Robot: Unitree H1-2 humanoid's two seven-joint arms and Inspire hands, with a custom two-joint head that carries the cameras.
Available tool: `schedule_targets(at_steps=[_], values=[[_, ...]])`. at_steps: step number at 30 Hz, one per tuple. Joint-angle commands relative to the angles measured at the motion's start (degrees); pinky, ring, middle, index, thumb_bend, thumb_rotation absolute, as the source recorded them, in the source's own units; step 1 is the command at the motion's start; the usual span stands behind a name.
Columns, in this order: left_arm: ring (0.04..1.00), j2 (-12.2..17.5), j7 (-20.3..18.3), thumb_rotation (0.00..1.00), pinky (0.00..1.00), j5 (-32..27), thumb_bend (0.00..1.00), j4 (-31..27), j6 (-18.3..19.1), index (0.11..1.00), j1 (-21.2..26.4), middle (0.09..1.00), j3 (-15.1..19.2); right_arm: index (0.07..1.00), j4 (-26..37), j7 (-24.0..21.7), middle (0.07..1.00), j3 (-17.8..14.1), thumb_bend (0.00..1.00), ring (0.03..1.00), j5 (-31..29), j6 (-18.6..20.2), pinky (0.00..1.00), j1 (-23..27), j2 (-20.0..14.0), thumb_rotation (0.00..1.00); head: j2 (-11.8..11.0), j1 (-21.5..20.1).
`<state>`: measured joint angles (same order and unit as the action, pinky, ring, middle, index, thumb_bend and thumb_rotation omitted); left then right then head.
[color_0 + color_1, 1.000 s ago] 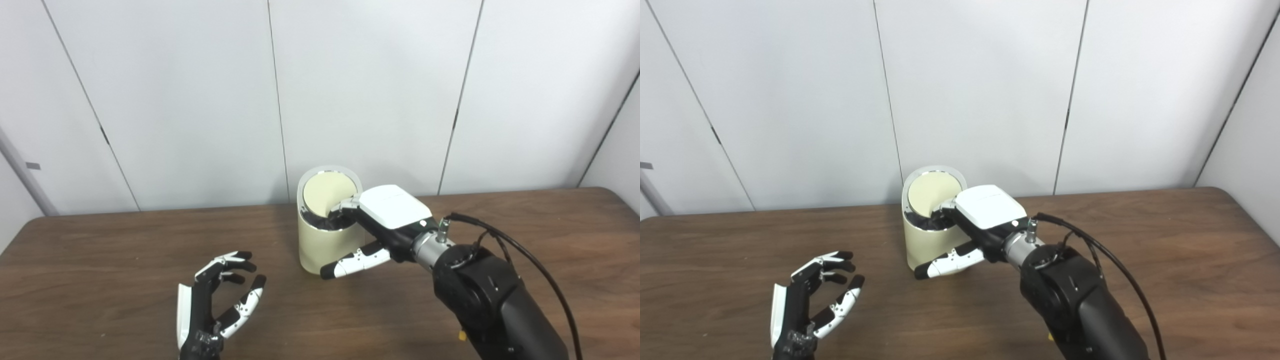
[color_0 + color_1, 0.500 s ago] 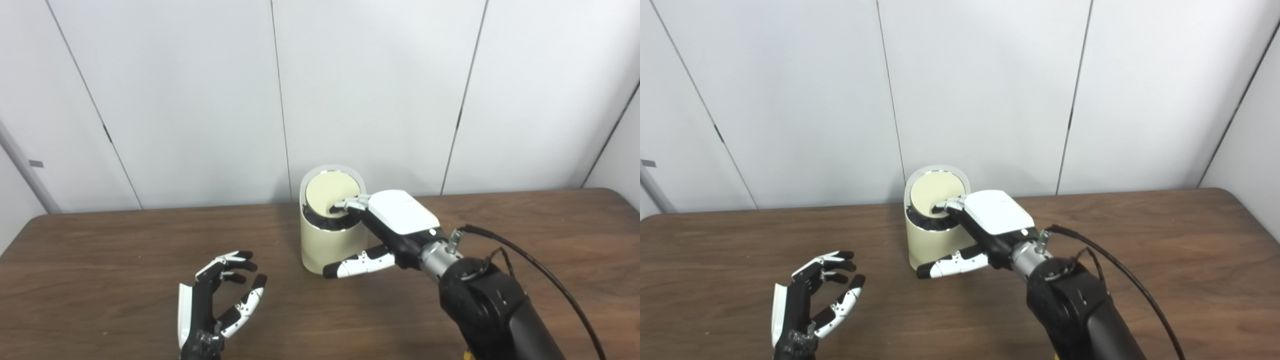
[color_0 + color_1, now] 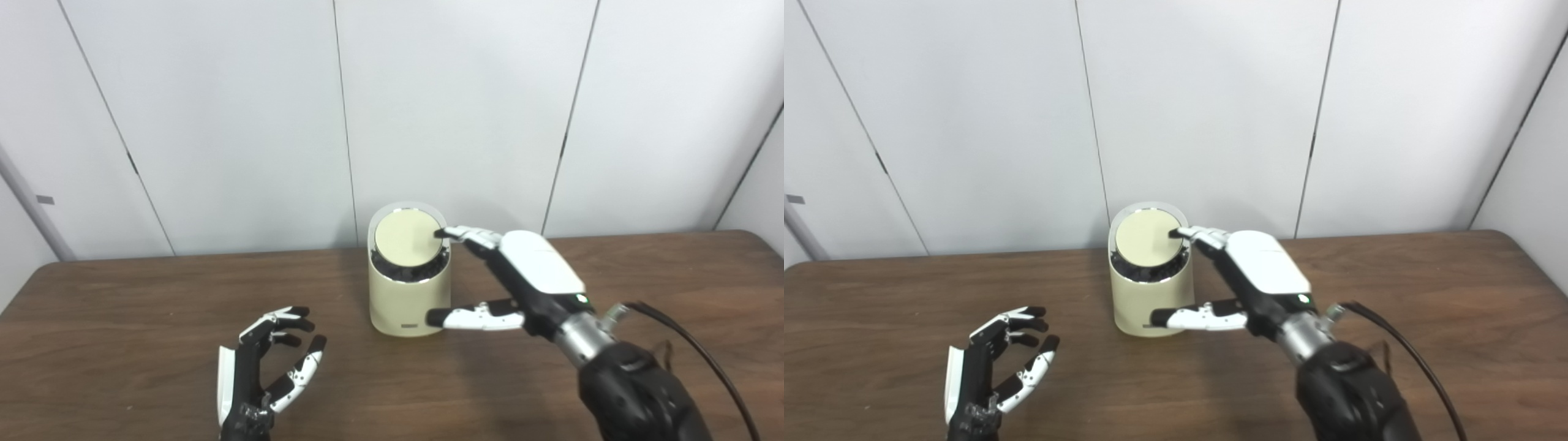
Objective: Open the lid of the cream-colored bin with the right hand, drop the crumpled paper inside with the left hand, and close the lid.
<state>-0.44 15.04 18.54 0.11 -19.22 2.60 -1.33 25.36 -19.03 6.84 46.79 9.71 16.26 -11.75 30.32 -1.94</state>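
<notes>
Left eye view, nearest first: the left hand (image 3: 264, 367) hovers above the wooden desk (image 3: 122, 318), palm turned inward, fingers loosely curled and apart — it holds nothing. No crumpled paper shows anywhere on the desk or in either hand; my guess is it already sits inside the bin, though the interior cannot be made out.

Farther in, to the right of centre, the right hand (image 3: 514, 275) draws back from the bin on its right side. Fingers are extended and spread, gripping nothing. The fingertips (image 3: 442, 233) lie at the right edge of the lid; the thumb (image 3: 471, 317) stretches low toward the bin's base, near its wall. Whether the fingertips actually press the lid I cannot tell.

Behind that, near the desk's back edge, stands the cream-colored bin (image 3: 405, 300), upright. Its round lid (image 3: 407, 237) is tilted toward the camera, with a dark crescent of gap under its front edge — so it reads as not fully seated.

Judgement: the opening and the drop look finished; what remains is getting the lid down flush and pulling the right hand fully away.
</notes>
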Motion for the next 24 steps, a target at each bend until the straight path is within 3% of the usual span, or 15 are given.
schedule_targets(at_steps=[1, 6, 10, 14, 17, 24], values=[[0.648, 1.18, 0.0, 0.07, 0.53, 0.51, 0.48, 1.13, -2.52, 0.497, 0.28, 0.68, 0.27, 0.824, 0.06, 6.01, 0.849, -2.32, 0.59, 0.842, -3.0, -3.66, 0.75, -0.77, -0.12, 0.72, 0.01, -0.03], [0.65, 1.77, 0.04, 0.07, 0.53, -0.2, 0.48, 1.65, -3.01, 0.497, 0.43, 0.681, 0.44, 0.789, -5.05, 15.53, 0.819, -6.17, 0.38, 0.803, -10.05, -11.1, 0.69, -5.16, 0.08, 0.66, -0.21, 0.08], [0.65, 2.27, -0.17, 0.07, 0.54, -0.92, 0.48, 2.06, -3.41, 0.497, 0.47, 0.682, 0.74, 0.767, -8.24, 19.74, 0.8, -7.41, 0.27, 0.788, -14.94, -15.94, 0.69, -7.94, 0.37, 0.63, -0.47, -0.14], [0.65, 2.54, -0.38, 0.07, 0.54, -1.48, 0.48, 2.2, -3.65, 0.497, 0.32, 0.683, 1.13, 0.74, -10.98, 23.23, 0.779, -7.78, 0.22, 0.75, -18.29, -19.86, 0.62, -10.19, 1.33, 0.56, -0.48, -0.29], [0.657, 2.6, -0.58, 0.07, 0.54, -1.97, 0.48, 2.0, -3.53, 0.497, 0.07, 0.687, 1.37, 0.689, -12.81, 25.95, 0.751, -8.25, 0.24, 0.727, -19.76, -21.54, 0.62, -11.45, 2.79, 0.53, -0.42, -0.27], [0.659, 2.5, -0.84, 0.07, 0.55, -2.63, 0.48, 0.99, -3.59, 0.497, -0.79, 0.687, 1.89, 0.677, -18.01, 30.17, 0.715, -8.97, 0.24, 0.688, -22.78, -26.05, 0.55, -14.1, 4.74, 0.43, -0.08, 0.44]])
